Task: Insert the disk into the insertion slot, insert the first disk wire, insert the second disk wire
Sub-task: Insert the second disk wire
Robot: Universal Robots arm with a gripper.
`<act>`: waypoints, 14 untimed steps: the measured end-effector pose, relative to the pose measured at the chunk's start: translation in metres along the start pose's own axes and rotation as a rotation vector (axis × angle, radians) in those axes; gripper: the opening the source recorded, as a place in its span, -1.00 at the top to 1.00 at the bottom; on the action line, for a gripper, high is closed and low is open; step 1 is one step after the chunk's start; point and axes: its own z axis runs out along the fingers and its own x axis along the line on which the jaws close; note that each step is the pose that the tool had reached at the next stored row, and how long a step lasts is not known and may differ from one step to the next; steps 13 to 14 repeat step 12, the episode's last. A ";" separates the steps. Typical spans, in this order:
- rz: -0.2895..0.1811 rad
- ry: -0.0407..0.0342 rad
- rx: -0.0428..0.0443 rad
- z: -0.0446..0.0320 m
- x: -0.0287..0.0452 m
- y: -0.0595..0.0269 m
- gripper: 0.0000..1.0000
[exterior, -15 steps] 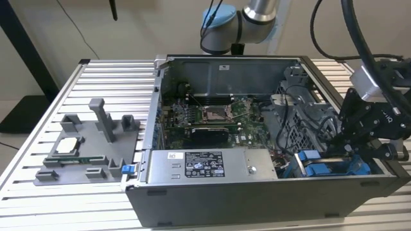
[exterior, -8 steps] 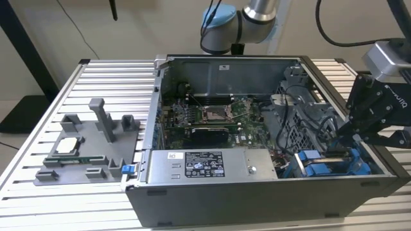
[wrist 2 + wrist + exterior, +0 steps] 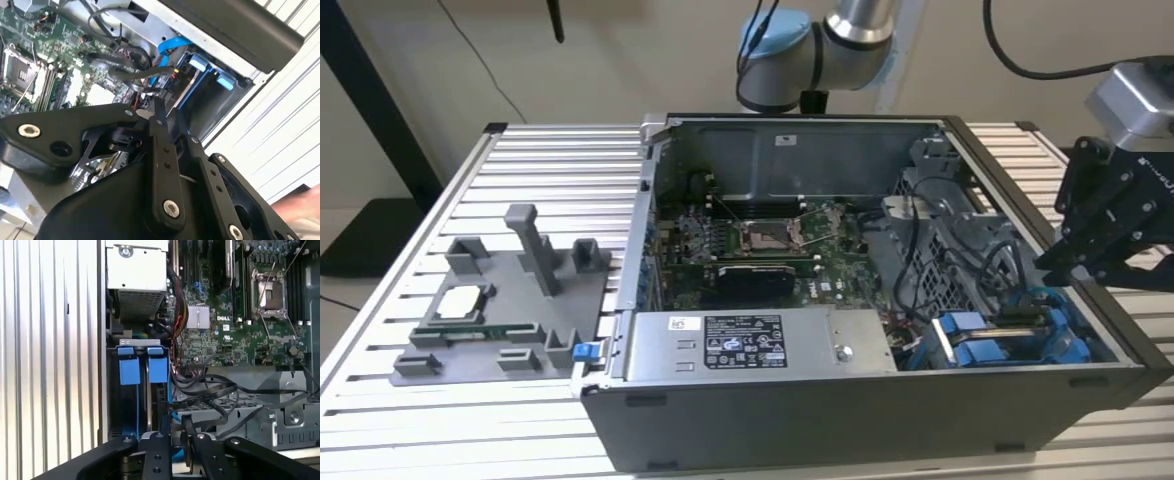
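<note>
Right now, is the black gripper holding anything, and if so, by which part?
No, it is holding nothing. The black gripper hangs over the blue-tabbed drive bay among black cables, and no grasped object can be made out between its fingers.

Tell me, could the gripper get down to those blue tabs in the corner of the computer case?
Probably yes. The gripper hangs just above the open case, near the blue tabs. Black cables lie beside them, not over them.
</note>
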 end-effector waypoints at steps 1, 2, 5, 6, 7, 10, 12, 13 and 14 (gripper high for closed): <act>-0.003 -0.0007 0.0176 0.0000 0.0000 0.0002 -1.00; -0.006 -0.0012 0.0317 -0.0003 -0.0001 0.0003 -1.00; -0.008 -0.0023 0.0402 -0.0022 -0.0003 0.0006 -1.00; -0.008 -0.0032 0.0402 -0.0023 -0.0004 0.0006 -1.00; -0.008 -0.0042 0.0401 -0.0023 -0.0004 0.0006 -1.00; -0.008 -0.0074 0.0400 -0.0023 -0.0004 0.0007 -1.00; -0.008 -0.0095 0.0399 -0.0023 -0.0004 0.0006 -1.00; -0.008 -0.0095 0.0399 -0.0023 -0.0004 0.0006 -1.00; -0.008 -0.0095 0.0399 -0.0023 -0.0004 0.0006 -1.00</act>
